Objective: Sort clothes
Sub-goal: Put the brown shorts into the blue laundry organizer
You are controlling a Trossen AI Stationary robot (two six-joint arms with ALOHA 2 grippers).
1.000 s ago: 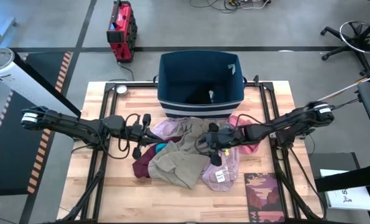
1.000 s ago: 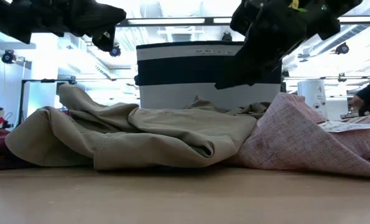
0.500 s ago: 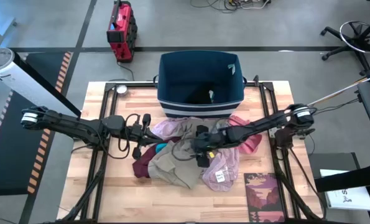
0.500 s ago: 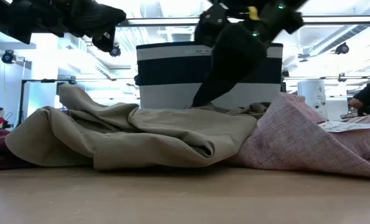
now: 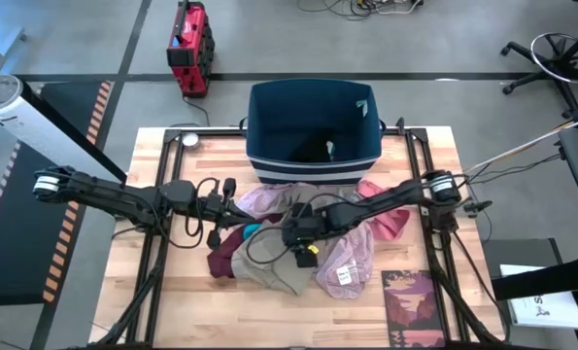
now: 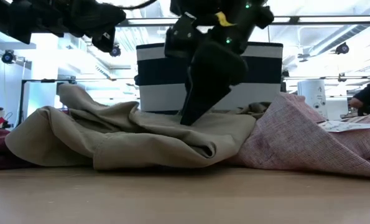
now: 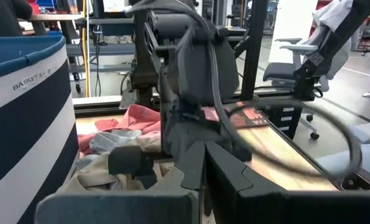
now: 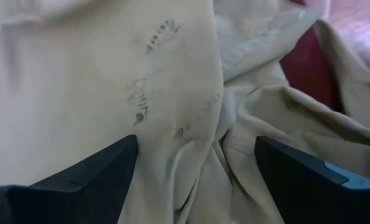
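Grey concrete floor all around, crossed by a dark line; a red machine (image 5: 189,48) on it beyond the table, a black office chair (image 5: 559,51) at the far right, a white cylinder (image 5: 1,100) at the far left. In the low view, bright ceiling lights and shelving behind the table.

Pale wooden table (image 5: 187,292) on a black frame, planks bare along the near edge. At its far edge, a dark blue bin (image 5: 313,128) with a white stripe. Near the front right corner, a dark maroon booklet (image 5: 416,305) lying flat.

Heaped in the middle of the table, just in front of the bin: the clothes (image 5: 298,243). Tan garment (image 6: 129,134) spread widest, rumpled, on top toward the front; mauve-pink fabric (image 6: 309,140) beside it to the right; maroon piece (image 5: 222,255) at the left edge; coral pink (image 5: 391,222) at the right; a sliver of teal (image 5: 253,229).

Right gripper (image 5: 298,231) reached across low over the heap, fingers (image 8: 104,171) spread wide apart, tan cloth between them and not pinched. Left gripper (image 5: 228,207) hovering at the heap's left edge; its fingers are shut.
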